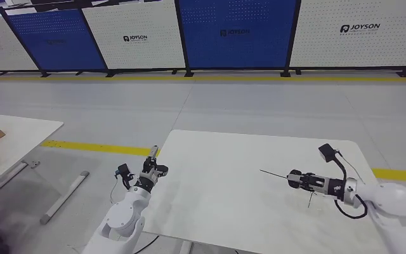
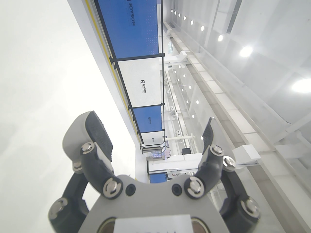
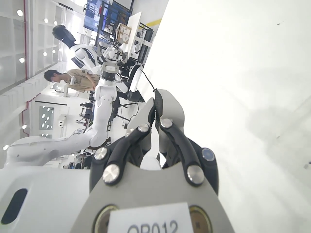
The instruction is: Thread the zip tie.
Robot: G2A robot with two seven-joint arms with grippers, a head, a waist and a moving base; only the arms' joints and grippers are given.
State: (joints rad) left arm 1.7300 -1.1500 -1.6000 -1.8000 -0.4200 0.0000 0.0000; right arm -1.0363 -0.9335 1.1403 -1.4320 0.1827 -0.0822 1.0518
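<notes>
Right hand (image 1: 292, 179) clamped on the black zip tie (image 1: 273, 173), fingers pressed together with the tie pinched between them; one thin end pokes out past the fingertips toward the middle of the table (image 1: 235, 159), raised off the surface; a second thin dark line sits just below the hand, tie or shadow, cannot tell.

Left hand (image 2: 153, 132) spread wide, holding nothing, at the table's left edge, well apart from the right hand.

Table top white, matte, corners rounded; grey floor (image 1: 209, 101) all round; yellow floor line (image 1: 95, 147) passing behind the table; blue and white perforated panels (image 1: 235, 32) on black frames along the far side; second white table (image 1: 25, 133) at the left; pale bar (image 1: 63, 197) lying on the floor beside it.
</notes>
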